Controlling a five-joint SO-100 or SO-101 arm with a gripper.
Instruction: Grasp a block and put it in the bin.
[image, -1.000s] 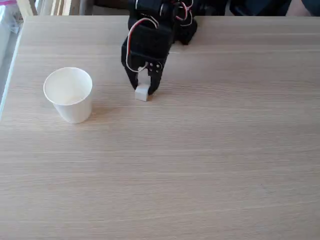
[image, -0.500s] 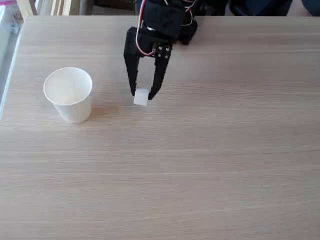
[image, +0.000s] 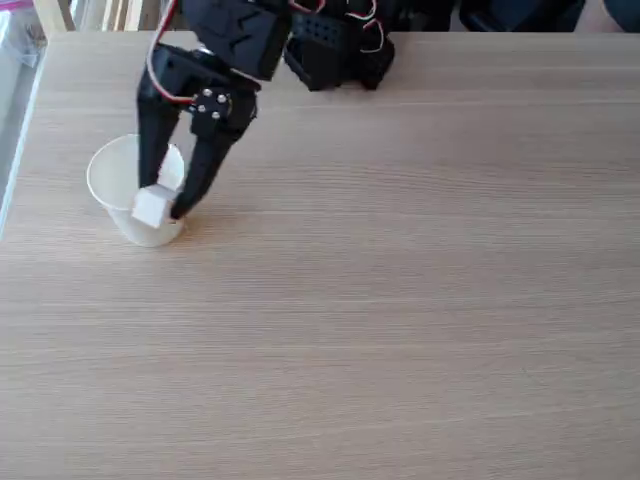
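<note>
The gripper (image: 158, 207) pinches the white block (image: 150, 207) between its fingertips, over the paper cup (image: 112, 180) on the wooden table (image: 400, 300).

The block (image: 150, 207) is plain white, and so is the cup (image: 122, 190). The gripper (image: 158, 208) is black, with red and white wires at its far end. The table (image: 400, 300) is pale wood with fine horizontal grain.
</note>
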